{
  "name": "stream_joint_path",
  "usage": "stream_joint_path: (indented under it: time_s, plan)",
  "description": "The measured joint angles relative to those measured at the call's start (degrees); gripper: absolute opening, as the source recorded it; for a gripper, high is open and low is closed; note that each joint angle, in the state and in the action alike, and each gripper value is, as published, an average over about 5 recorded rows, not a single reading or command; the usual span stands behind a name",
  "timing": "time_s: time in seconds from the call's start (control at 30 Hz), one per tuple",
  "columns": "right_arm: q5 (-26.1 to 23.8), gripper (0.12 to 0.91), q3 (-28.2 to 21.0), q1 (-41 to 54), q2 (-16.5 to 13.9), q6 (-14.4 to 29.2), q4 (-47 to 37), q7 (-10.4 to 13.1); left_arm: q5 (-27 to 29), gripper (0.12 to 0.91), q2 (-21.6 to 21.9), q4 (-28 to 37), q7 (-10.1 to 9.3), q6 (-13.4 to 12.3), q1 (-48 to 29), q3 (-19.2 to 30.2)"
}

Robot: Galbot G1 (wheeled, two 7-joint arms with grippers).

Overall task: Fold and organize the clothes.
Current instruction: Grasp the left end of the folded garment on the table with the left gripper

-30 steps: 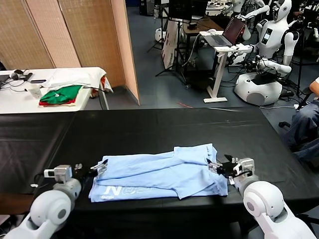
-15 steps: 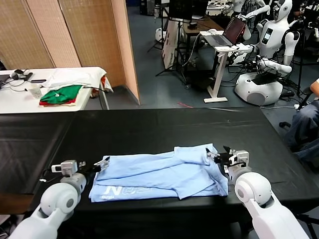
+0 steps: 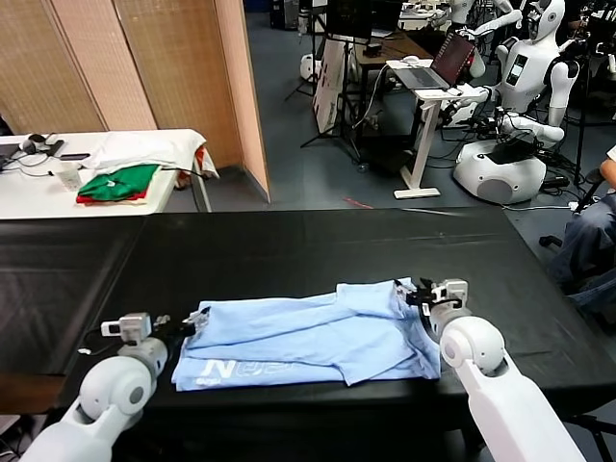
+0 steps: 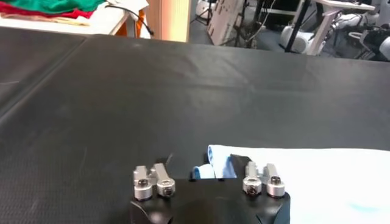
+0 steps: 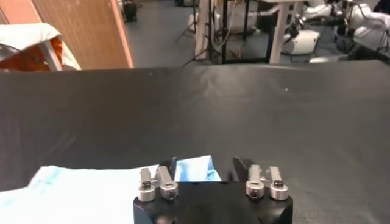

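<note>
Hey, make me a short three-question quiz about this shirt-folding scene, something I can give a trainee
1. True or false: the light-blue cotton T-shirt lies on the black-covered table.
2. Which gripper is at the shirt's end nearest the white lettering? A) left gripper B) right gripper C) neither
3. Fill in: beyond the black table, green-and-red folded garments rest on a ____ side table.

Key:
1. True. It lies flat, partly folded.
2. A. In the head view the left gripper sits at the shirt's left edge, just above the lettering; the right gripper is at the opposite edge.
3. White.
</note>
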Motion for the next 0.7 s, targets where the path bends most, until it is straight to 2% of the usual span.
stream_joint_path:
  time_s: [0.1, 0.17, 0.23, 0.37, 0.5, 0.6, 0.7]
  plan:
    - [-0.33, 0.157, 0.44, -0.51, 0.38, 0.57, 0.32, 0.91, 0.53, 0.306, -0.07, 0.12, 0.39, -0.17, -0.43, 0.50]
    - [-0.80, 0.143, 0.75, -0.90, 0.59, 1.32, 0.64, 1.70, 1.34, 0.199, -0.14, 0.33, 0.81, -0.56, -0.74, 0.84]
    - [-1.34, 0.141, 1.08, -1.31, 0.81, 2.17, 0.97, 2.53, 2.69, 0.151, -0.26, 0.63, 1.47, -1.34, -1.08, 1.17]
    - [-1.78, 0.141, 1.78, -2.05, 1.22, 3.17, 1.33, 2.95, 6.14, 0.145, -0.70, 1.65, 2.95, -3.56, -1.92, 1.80]
    - [-1.68, 0.151, 2.49, -2.65, 1.13, 3.30, 1.52, 1.00, 7.40, 0.145, -1.54, 3.07, 3.46, -4.61, -3.09, 2.67]
    - [-1.74, 0.257, 3.16, -3.13, 0.58, 3.54, 2.13, -1.48, 7.24, 0.145, -2.21, 3.83, 3.42, -4.68, -3.97, 3.04]
    - [-1.77, 0.444, 4.07, -3.88, -0.23, 4.13, 3.31, -3.61, 7.22, 0.154, -2.35, 3.96, 3.39, -4.97, -4.12, 2.98]
